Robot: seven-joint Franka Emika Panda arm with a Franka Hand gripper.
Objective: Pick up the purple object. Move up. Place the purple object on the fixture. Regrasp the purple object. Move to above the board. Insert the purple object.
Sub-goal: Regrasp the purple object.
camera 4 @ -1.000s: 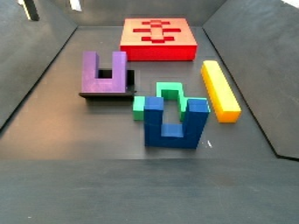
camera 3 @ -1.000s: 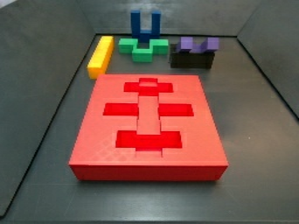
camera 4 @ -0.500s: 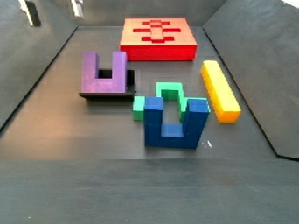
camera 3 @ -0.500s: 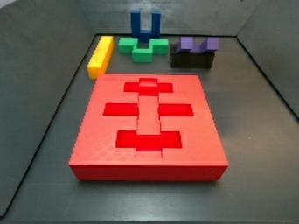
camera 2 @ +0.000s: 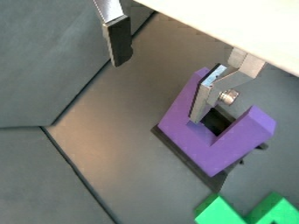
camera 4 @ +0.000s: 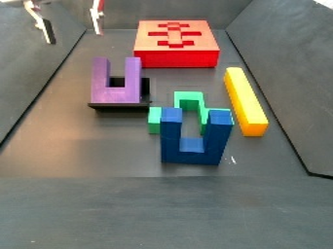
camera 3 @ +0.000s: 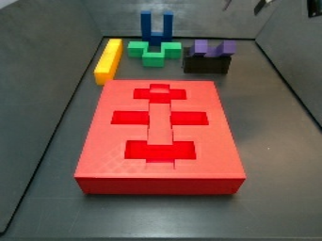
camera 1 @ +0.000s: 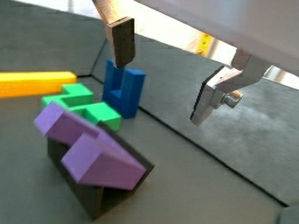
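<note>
The purple object, a U-shaped block, rests on the dark fixture, and both side views show the pair, with the purple object at the back right in one and at the left in the other, and the fixture under it. My gripper hangs open and empty above the floor, higher than the block and off to one side of it. In both wrist views nothing lies between the silver fingers; one finger shows in front of the purple object. The red board lies in the middle.
A blue two-pronged piece stands upright against a green block. A yellow bar lies beside them. Dark walls slope up around the floor. The gripper barely shows at the picture's edge.
The gripper has come down further into both side views, toward the purple object. The pieces have not moved.
</note>
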